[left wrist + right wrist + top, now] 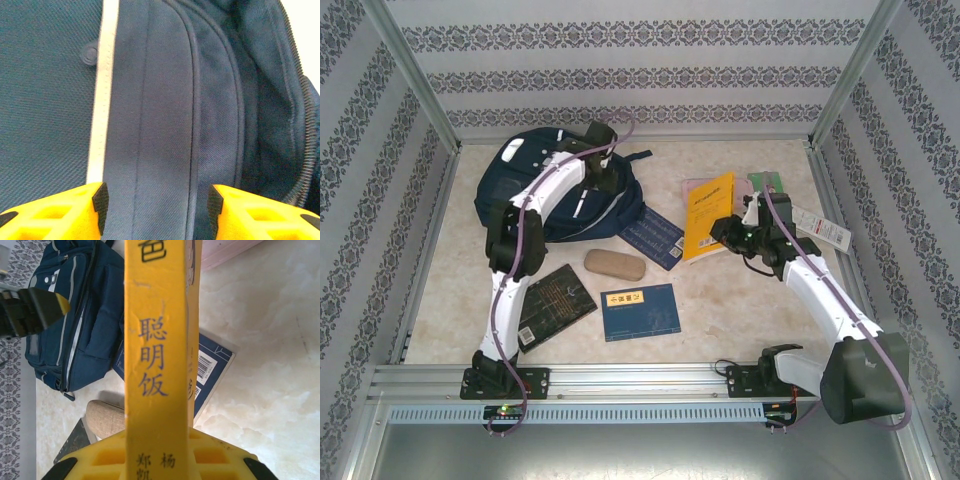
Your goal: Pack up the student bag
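Student bag point(498, 185) – a large navy blue fabric backpack with white stripes – lies flat at the far left of the pale marble-look table point(720, 330), well beyond most of what must go in.

Nearest the arm bases lie a dark hardback book point(553, 300) and a blue paperback point(638, 310), with a tan oval case point(614, 265) just behind them, all loose. Further out, the right gripper point(728, 228) is clamped on the spine edge of a yellow paperback with blue lettering point(157, 365). That hold is narrow, so I judge the book could swivel or slip out on the way across.

Farthest, the left gripper point(157, 205) hovers over the bag with its jaws partly apart and nothing caught between them. The zip opening point(300, 150) sits off to one side – limp and barely gaping. The book could snag on the fabric, or the two arms could meet over the bag.
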Robot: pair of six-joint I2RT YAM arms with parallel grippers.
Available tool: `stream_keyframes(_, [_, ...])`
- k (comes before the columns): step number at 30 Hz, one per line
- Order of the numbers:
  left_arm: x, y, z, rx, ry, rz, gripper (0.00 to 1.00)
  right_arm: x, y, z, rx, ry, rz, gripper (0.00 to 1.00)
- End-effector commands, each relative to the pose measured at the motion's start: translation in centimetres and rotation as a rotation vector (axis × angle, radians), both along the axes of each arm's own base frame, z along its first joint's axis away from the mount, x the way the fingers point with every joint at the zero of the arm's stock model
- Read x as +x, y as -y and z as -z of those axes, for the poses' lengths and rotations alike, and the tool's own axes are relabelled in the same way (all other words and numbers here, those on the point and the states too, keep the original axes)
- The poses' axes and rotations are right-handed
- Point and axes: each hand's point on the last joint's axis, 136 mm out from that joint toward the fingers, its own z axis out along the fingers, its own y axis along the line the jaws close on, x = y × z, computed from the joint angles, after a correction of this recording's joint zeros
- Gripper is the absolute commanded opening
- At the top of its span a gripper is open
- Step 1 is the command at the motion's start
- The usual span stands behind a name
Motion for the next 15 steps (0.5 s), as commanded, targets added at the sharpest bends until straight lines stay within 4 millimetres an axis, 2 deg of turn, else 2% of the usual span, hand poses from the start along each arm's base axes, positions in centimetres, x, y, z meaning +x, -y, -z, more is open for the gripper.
stream_keyframes(1, [-1.2, 0.1, 2.4, 0.053, -0.078, 0.046, 0.57, 1.9, -1.2, -3.8, 0.042, 0.129, -0.033, 0.0])
stream_keyframes(5, [-1.1, -1.2, 3.6, 0.161, -0.091, 0.037, 0.57, 2.1, -1.8, -3.5, 0.048, 0.124, -0.047, 0.0])
stream_keyframes(7, [-1.0, -1.8, 4.1, 0.203, -0.101, 0.027, 0.49, 2.0, -2.2, -3.5, 0.055, 0.124, -0.058, 0.0])
stream_keyframes(9, [-1.0, -1.9, 4.6, 0.215, -0.117, 0.03, 0.36, 2.0, -2.7, -3.6, 0.061, 0.126, -0.065, 0.0])
stream_keyframes(11, [-1.1, -1.8, 4.3, 0.222, -0.117, 0.03, 0.09, 1.9, -3.3, -3.8, 0.071, 0.127, -0.074, 0.0])
stream_keyframes(12, [-1.2, -1.8, 3.8, 0.221, -0.112, 0.023, 0.0, 1.9, -3.5, -4.0, 0.079, 0.131, -0.077, 0.0])
stream_keyframes(15, [-1.3, -1.5, 1.3, 0.177, -0.072, 0.0, 0.0, 2.3, -4.4, -4.6, 0.105, 0.143, -0.088, 0.0])
